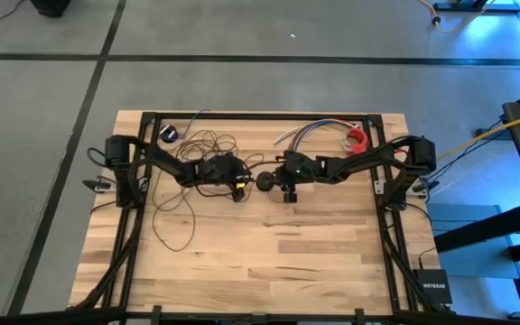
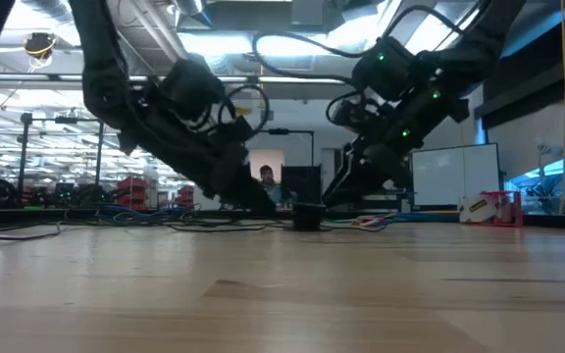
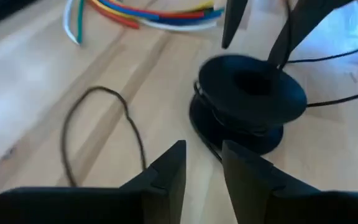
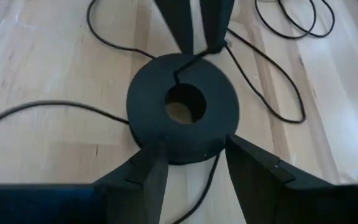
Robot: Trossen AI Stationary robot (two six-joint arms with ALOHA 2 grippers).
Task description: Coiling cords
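Facing each other across the black spool (image 1: 266, 181), the right gripper (image 4: 191, 163) stands open, its jaws side by side just above the spool's near edge without pinching; the left gripper (image 3: 202, 174), jaws slightly apart and grasping nothing, is just beside it; the cords (image 1: 188, 194) lie in loose loops behind the left gripper, probably light, limp and easy to tangle, best taken near the spool; coloured wires (image 1: 310, 134) lie beyond, probably no obstacle.
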